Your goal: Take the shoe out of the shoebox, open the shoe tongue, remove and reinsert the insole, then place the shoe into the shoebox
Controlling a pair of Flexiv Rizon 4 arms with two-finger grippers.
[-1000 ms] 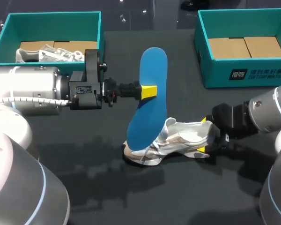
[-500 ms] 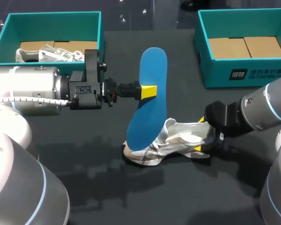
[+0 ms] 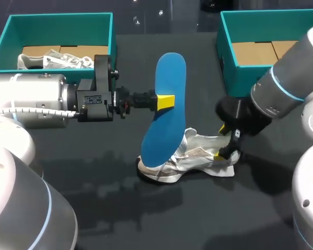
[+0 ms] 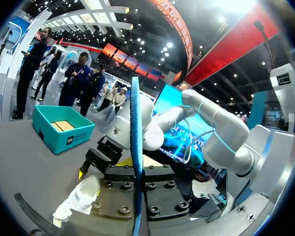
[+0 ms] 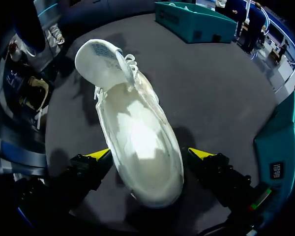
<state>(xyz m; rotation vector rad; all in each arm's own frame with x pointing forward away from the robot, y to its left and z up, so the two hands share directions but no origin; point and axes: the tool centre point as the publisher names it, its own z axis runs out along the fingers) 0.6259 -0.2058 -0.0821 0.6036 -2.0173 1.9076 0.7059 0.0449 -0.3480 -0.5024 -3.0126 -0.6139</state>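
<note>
The dark surface (image 3: 198,224) fills the head view. The left arm (image 3: 36,99) comes in from the middle left and lies level across it. The right arm (image 3: 289,78) comes down from the upper right toward the centre.

A teal left box (image 3: 60,23) sits in the upper left corner and a matching right box (image 3: 240,78) in the upper right, each with a brown cardboard bottom.

The blue insole (image 3: 167,114) stands near the centre, nearly upright and leaning a little. Its top is well above the surface and its lower end is in front of the shoe's toe; whether they touch I cannot tell. The left pincer (image 3: 166,101) is clamped on the insole's edge about midway up.

The white shoe (image 3: 198,156) lies on the surface just below centre, toe to the left, heel to the right, tongue pulled up and forward so the inside shows.

The right pincer (image 3: 221,142) is spread wide over the heel, one yellow fingertip (image 5: 99,154) on each side. In the right wrist view a gap shows between at least one tip and the shoe, so it grips nothing.

A second shoe (image 3: 57,60) lies in the left box.
</note>
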